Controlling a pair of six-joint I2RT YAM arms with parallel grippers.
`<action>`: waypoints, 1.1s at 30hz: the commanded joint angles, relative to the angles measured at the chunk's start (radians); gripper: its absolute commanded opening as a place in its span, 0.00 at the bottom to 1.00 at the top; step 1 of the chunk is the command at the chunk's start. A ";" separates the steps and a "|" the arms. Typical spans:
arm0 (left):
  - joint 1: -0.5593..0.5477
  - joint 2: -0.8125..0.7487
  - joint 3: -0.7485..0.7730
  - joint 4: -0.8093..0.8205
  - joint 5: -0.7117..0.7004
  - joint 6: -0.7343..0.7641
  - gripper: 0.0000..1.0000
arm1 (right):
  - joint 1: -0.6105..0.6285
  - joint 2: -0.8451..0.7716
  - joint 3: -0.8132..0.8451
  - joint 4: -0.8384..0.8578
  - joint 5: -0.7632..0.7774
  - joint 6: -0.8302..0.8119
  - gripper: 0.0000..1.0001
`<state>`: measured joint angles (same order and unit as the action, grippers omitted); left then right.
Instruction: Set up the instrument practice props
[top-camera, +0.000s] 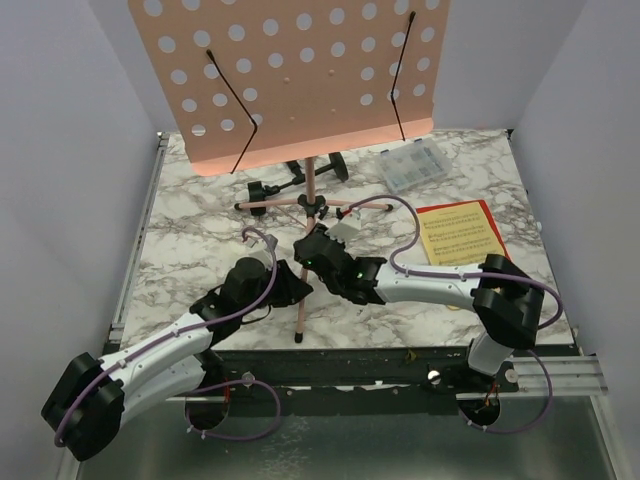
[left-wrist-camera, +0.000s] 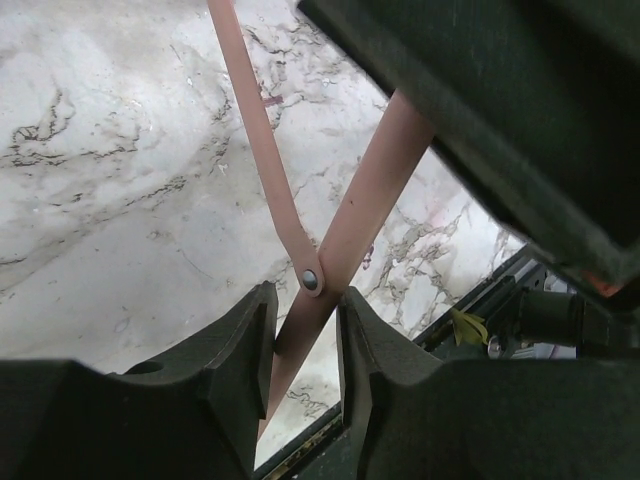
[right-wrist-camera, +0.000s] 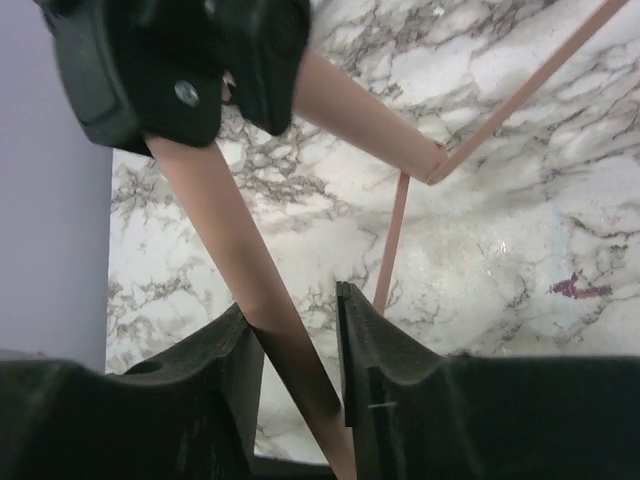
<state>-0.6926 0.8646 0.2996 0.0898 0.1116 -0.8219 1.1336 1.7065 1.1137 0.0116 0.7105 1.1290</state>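
L gripper (left-wrist-camera: 305, 300) pinches a pink tripod leg (left-wrist-camera: 370, 190) right at its riveted brace. R gripper (right-wrist-camera: 290, 300) is loosely around another pink tube of the same music stand (top-camera: 300, 80), both grippers low at the stand's front. Stand is upright mid-table (top-camera: 190, 250) w/ perforated desk facing the arms; black microphone (top-camera: 300, 180) sits just behind the stand's legs, clear box (top-camera: 412, 165) behind-right of the stand, yellow & red sheet-music pages (top-camera: 460, 235) flat to the stand's right, well apart from it.
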 joint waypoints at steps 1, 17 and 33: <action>0.006 0.025 -0.015 -0.014 -0.054 -0.008 0.34 | -0.013 -0.079 -0.124 0.122 -0.061 -0.182 0.44; 0.001 0.026 -0.013 -0.041 -0.038 -0.011 0.31 | -0.584 -0.492 -0.590 0.648 -1.204 -0.913 0.81; -0.002 0.013 0.018 -0.066 -0.031 -0.011 0.31 | -0.506 -0.175 -0.662 1.429 -1.334 -2.080 0.75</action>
<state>-0.6952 0.8780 0.3019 0.1036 0.1112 -0.8253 0.5838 1.5379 0.3515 1.3819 -0.6666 -0.5926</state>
